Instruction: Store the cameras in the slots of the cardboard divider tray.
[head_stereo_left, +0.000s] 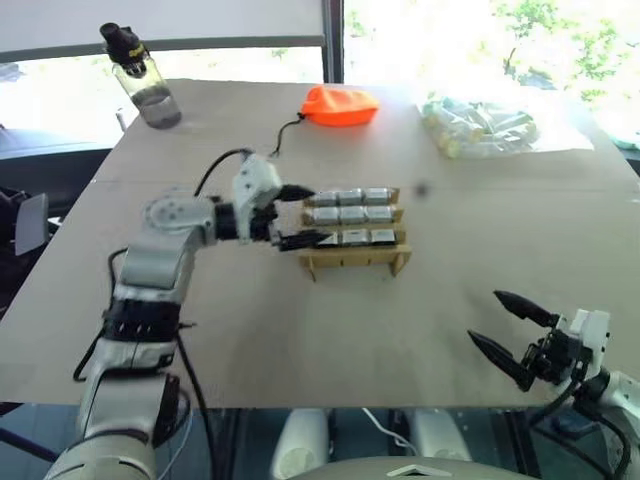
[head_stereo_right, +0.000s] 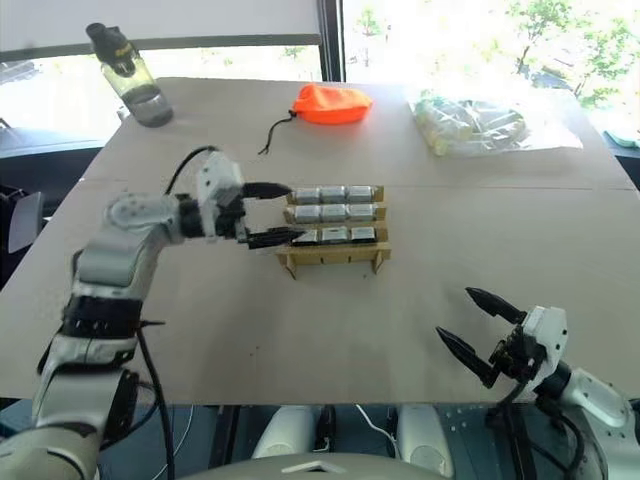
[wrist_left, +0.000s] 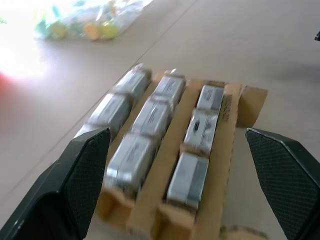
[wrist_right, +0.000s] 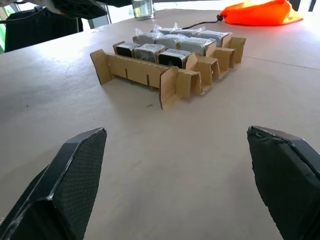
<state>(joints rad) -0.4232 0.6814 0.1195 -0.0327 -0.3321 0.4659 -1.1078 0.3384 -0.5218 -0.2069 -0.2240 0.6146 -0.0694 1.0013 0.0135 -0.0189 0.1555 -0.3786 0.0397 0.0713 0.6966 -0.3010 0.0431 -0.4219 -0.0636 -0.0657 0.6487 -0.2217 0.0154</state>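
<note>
The cardboard divider tray (head_stereo_left: 352, 262) lies mid-table, with several silver-grey cameras (head_stereo_left: 350, 214) sitting in its three rows of slots. My left gripper (head_stereo_left: 308, 216) is open at the tray's left end. Its fingers straddle that end without holding anything. In the left wrist view, the cameras (wrist_left: 152, 117) lie between and beyond the two fingers, inside the tray (wrist_left: 250, 102). My right gripper (head_stereo_left: 485, 317) is open and empty near the table's front right edge, well apart from the tray (wrist_right: 135, 70).
An orange fabric pouch (head_stereo_left: 340, 105) with a black cord lies behind the tray. A clear plastic bag of pale items (head_stereo_left: 480, 125) sits at the back right. A water bottle (head_stereo_left: 145, 85) stands at the back left. Bare tabletop separates the tray from my right gripper.
</note>
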